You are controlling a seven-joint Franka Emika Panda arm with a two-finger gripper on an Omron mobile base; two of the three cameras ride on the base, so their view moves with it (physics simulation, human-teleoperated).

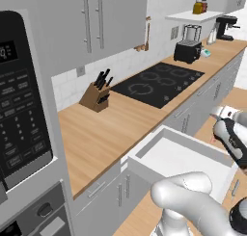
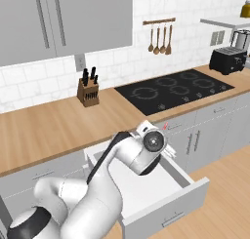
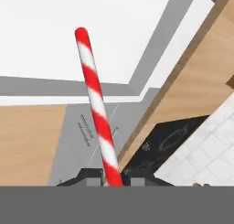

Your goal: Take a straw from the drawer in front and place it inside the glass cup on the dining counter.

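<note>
In the hand view the gripper (image 3: 113, 181) sits at the bottom centre with its two dark fingertips (image 3: 91, 176) drawn in tight against the foot of the straw (image 3: 96, 102), so the claw is clamped on it. The straw is a thin, round, straight stick with red and white candy stripes, and it runs from between the tips up to the upper left of centre, its rounded red end lying against the flat white inside of the drawer (image 3: 55, 31). The drawer is pulled out, a shallow box with smooth white floor and walls and a plain light grey front; in the right base view it fills the lower centre (image 2: 166, 196), with the arm's white wrist above it. Just right of that wrist, a short red tip of the straw pokes out. In the left base view the drawer (image 1: 185, 155) lies at the lower right, below the light-wood wall counter (image 1: 103, 131) with its matte black cooktop (image 1: 161, 81).
</note>
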